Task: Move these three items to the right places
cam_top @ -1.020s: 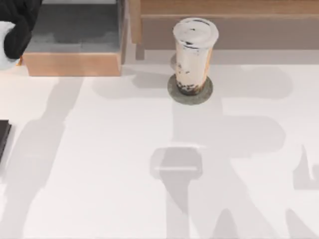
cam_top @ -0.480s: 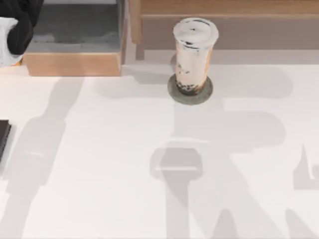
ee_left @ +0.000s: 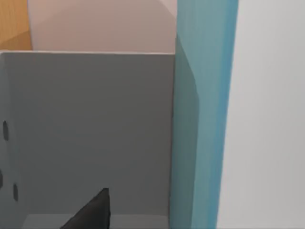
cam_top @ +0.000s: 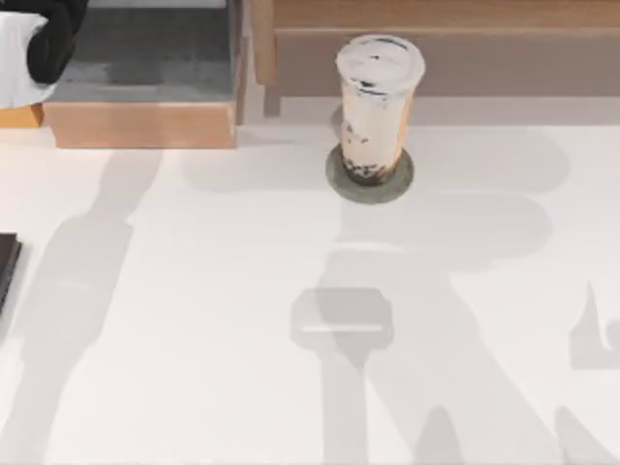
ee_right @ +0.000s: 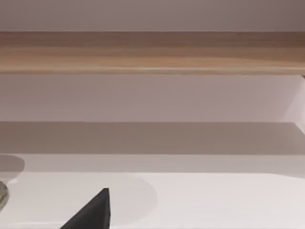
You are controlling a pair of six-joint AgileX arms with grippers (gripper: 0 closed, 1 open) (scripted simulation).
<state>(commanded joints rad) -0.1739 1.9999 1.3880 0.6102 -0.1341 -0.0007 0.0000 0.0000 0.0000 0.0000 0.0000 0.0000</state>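
Standing done: milk tea cup (cam_top: 376,107) is sitting upright on coaster (cam_top: 369,180).
Remaining items: cannot tell.
Jaws: both grippers' openings cannot be told.

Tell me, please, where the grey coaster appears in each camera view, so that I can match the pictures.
Top view: the grey coaster lies at the back middle of the table, under the milk tea cup.
Right wrist view: a thin grey sliver at the picture's border, likely the coaster's rim.
Left wrist view: it faces a grey box wall and a blue panel.
Shared landmark: the wooden shelf behind the cup.
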